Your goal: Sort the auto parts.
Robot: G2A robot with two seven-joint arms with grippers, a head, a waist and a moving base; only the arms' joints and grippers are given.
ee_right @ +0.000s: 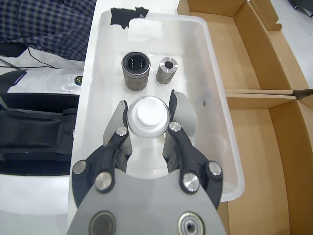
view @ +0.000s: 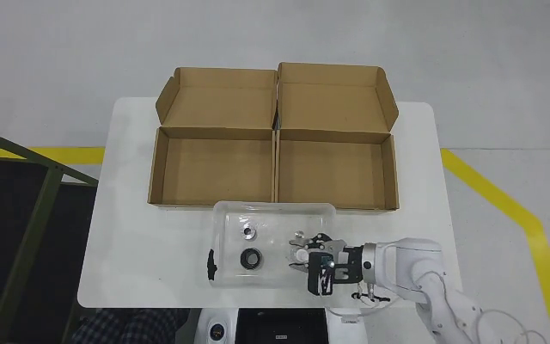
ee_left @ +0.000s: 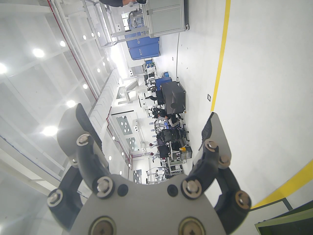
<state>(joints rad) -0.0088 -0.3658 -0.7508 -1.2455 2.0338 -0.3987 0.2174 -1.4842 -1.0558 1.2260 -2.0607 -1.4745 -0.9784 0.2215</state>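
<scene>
Three parts sitting in bin (ee_right: 210, 40); right gripper (ee_right: 148, 101) clamping white part (ee_right: 149, 118), bearing (ee_right: 135, 72) and sleeve (ee_right: 166, 72) standing nearby. Pick step seemingly underway; next needing lift over bin wall to box (view: 331, 172).

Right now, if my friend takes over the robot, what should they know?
Left gripper: open, holding nothing, aimed away from the table.
Right gripper: shut on the white round part, inside the clear bin.
Also in the bin: the bearing and the small steel cylinder, both upright.
Done: no part sorted yet.
Left: all three parts go into the cardboard boxes beyond the bin.
</scene>
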